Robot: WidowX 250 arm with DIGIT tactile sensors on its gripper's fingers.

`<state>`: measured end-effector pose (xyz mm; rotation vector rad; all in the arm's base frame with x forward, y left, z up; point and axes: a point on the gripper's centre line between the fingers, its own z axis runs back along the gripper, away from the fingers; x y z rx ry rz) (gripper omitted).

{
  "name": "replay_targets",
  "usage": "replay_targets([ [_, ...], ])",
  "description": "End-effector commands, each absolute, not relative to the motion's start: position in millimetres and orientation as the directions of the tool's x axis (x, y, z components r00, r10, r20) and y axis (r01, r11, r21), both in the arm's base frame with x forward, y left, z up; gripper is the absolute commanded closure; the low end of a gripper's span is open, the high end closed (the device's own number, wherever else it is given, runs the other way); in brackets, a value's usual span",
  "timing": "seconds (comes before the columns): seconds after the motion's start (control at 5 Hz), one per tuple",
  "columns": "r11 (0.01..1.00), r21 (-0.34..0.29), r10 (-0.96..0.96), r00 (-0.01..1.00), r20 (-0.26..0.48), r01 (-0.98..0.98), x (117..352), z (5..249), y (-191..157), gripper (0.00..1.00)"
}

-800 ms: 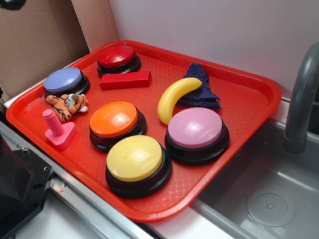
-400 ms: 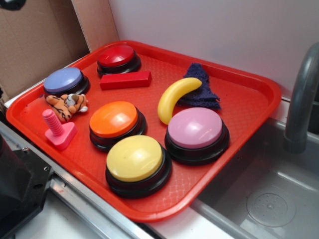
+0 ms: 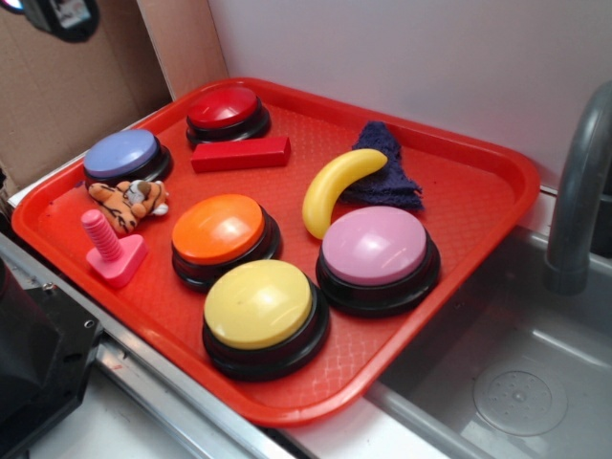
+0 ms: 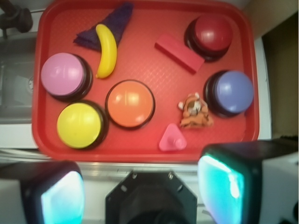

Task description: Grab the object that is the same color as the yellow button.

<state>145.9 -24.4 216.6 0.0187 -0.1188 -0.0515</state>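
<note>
Order of listing: left to right as seen in the wrist view
Pink button [image 4: 64, 75]: far left of the red tray [image 4: 140, 149]; set just left of the banana's lower tip
Yellow button [image 4: 79, 124]: near-left corner of the tray, below the pink button; the colour reference only, not the thing to be grasped
Banana [image 4: 107, 50]: the matching yellow object; lying flat in the far-left part of the tray, its upper end resting against the dark purple cloth [image 4: 117, 21], its lower tip just beside the pink button
Long axis of the banana: nearly up and down the wrist view, bowed slightly; in the exterior view the banana [image 3: 337, 185] is seen slanting from the cloth [image 3: 387, 172] down toward the pink button [image 3: 376, 247]
Orange button [image 4: 130, 103]: mid-tray, to the right of and nearer than the banana; it is judged to lie on the line of approach
End effector [image 4: 140, 191]: high over the near edge of the tray, well apart from everything; fingers spread wide and nothing held
Bearing to the target: forward and to the left of the end effector, across the tray; a closing direction across the banana's short width is judged to be called for
Right side of the tray: red block, red button, blue button, toy tiger and pink peg; none yellow
</note>
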Motion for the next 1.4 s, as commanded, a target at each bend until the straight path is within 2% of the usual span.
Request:
replay_targets([
  [0.0,0.999,0.002,-0.046,0.975,0.219,0.047,187,197,-27,0.00],
  [0.2,0.999,-0.014,-0.029,0.974,0.226,0.033,206,177,-25,0.00],
  [0.4,0.999,-0.001,-0.048,0.967,0.250,0.049,227,157,-30,0.00],
  [0.6,0.998,-0.046,-0.029,0.959,0.282,0.044,243,139,-35,0.00],
  [1.0,0.998,-0.070,0.027,0.959,0.284,-0.008,278,94,-48,0.00],
  [1.2,0.996,-0.091,0.028,0.953,0.301,-0.001,290,79,-54,0.00],
])
